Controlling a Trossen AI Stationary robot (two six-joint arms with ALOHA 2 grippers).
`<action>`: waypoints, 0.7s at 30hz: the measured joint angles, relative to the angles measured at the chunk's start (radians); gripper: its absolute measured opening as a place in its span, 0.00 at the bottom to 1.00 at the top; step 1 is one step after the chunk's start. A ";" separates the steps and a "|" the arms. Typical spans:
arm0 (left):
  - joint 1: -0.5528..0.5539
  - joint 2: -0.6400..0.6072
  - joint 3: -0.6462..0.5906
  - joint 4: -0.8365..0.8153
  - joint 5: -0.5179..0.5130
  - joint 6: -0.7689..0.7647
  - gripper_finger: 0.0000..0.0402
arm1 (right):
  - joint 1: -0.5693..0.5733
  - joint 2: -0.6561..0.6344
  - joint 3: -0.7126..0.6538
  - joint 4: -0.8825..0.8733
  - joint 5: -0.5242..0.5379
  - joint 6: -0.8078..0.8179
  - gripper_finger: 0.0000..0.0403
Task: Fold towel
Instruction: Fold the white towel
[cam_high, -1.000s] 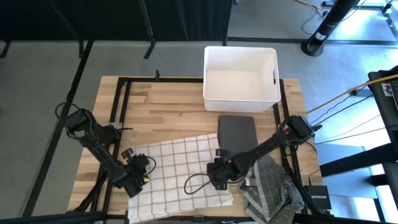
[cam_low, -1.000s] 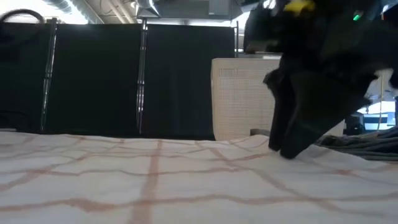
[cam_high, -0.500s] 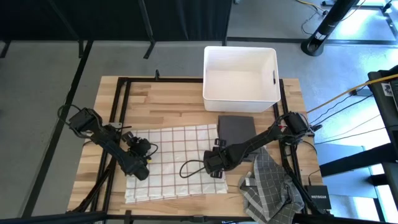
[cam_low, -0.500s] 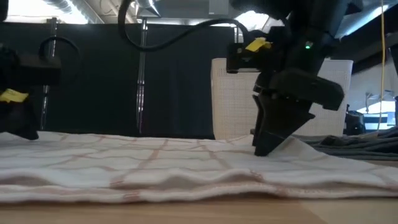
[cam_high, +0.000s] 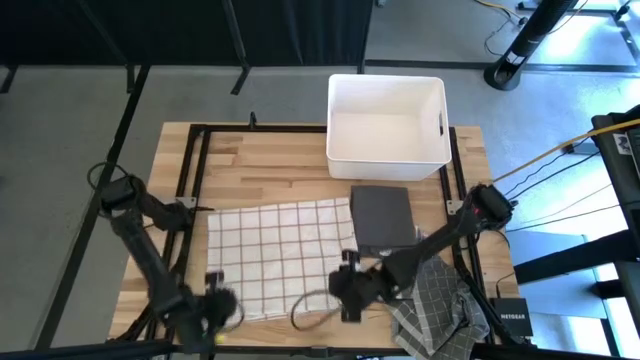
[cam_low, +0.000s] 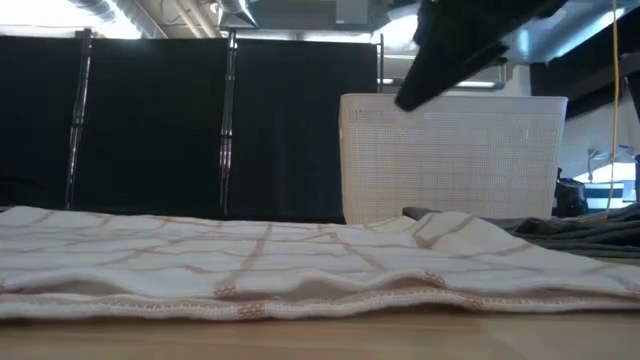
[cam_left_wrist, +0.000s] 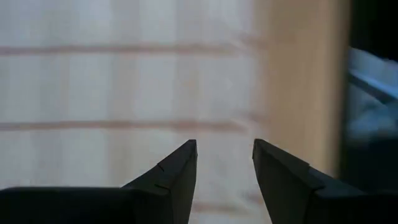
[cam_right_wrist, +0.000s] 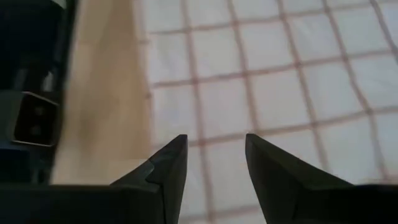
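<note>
Now both arms have pulled back to the table's (cam_high: 260, 165) front edge, left hand (cam_high: 215, 305) and right hand (cam_high: 350, 293) parted and empty, leaving the checked towel (cam_high: 280, 255) spread flat mid-table, ready for folding.

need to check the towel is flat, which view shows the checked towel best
The high view: the whole checked towel lies spread on the table. The low view shows its near hem and its top only at a grazing angle; both wrist views show patches.

White bin (cam_high: 386, 115), grey cloths (cam_high: 432, 300)
</note>
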 joint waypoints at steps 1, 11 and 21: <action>-0.029 0.014 -0.001 0.039 0.016 0.015 0.37 | 0.016 0.009 -0.002 0.024 0.024 0.002 0.41; -0.134 0.130 -0.002 -0.060 0.177 -0.064 0.37 | 0.080 0.054 -0.004 0.075 0.235 -0.011 0.41; -0.117 0.135 -0.002 -0.092 0.189 -0.090 0.35 | 0.066 0.054 -0.004 0.080 0.244 -0.024 0.41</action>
